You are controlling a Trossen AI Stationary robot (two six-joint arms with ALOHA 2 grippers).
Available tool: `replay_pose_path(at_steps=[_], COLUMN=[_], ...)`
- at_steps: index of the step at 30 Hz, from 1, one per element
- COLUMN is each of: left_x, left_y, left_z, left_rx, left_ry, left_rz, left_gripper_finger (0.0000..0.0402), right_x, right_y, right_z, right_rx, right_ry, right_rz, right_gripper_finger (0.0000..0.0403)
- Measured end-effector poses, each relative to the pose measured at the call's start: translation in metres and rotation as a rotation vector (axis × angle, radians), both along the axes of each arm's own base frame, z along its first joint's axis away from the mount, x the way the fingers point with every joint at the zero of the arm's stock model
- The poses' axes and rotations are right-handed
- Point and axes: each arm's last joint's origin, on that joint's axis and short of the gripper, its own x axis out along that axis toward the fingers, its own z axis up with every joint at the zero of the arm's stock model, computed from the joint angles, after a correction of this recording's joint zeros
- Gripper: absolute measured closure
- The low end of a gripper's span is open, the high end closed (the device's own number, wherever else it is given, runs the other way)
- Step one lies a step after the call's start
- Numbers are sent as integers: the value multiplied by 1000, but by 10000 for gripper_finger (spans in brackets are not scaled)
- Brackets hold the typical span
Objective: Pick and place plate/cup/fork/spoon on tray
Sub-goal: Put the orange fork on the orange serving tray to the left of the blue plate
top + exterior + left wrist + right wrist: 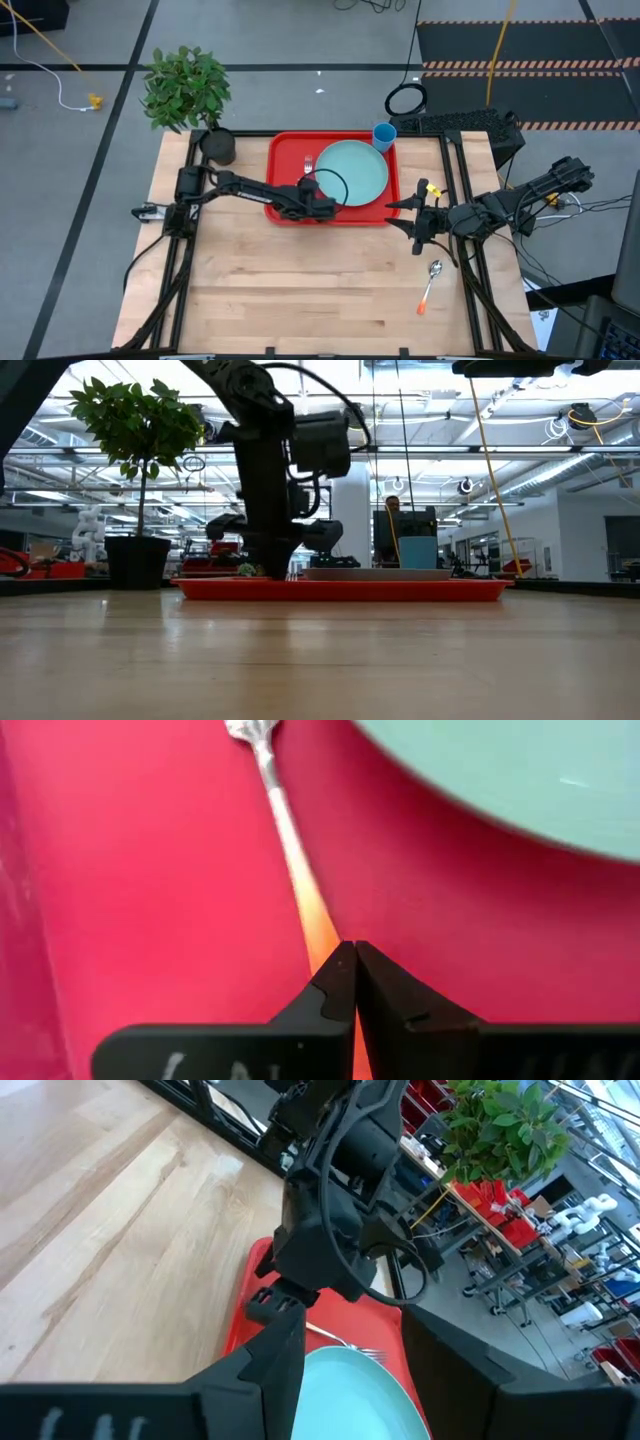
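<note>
Red plastic, one tray (285,150), carries one plate (352,172), one cup (384,135) at its far corner and one fork (285,825); one spoon (431,283) lies on the wood off the tray, just beside the right gripper (408,222); the left gripper (352,982) reaches low over the tray's near edge, fingertips shut just over the fork's orange handle, the plate just beside them; the right gripper hovers beside the tray, fingers spread, spoon below it.
</note>
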Motion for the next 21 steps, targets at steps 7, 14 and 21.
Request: replay_pose_path(at_steps=[7,14,21], left_x=[-3,-4,-3], left_y=[2,12,20], left_z=[-8,-15,-16], left_rx=[4,26,38], left_ry=[-25,-69,-88], left_rz=[7,15,6], left_gripper_finger=[398,398,399], right_x=[0,0,0], right_y=[0,0,0], right_z=[0,0,0], right_rx=[7,7,7], right_ry=[-2,-2,-2], right_rz=[-2,-2,-2], right_gripper_finger=[243,243,243])
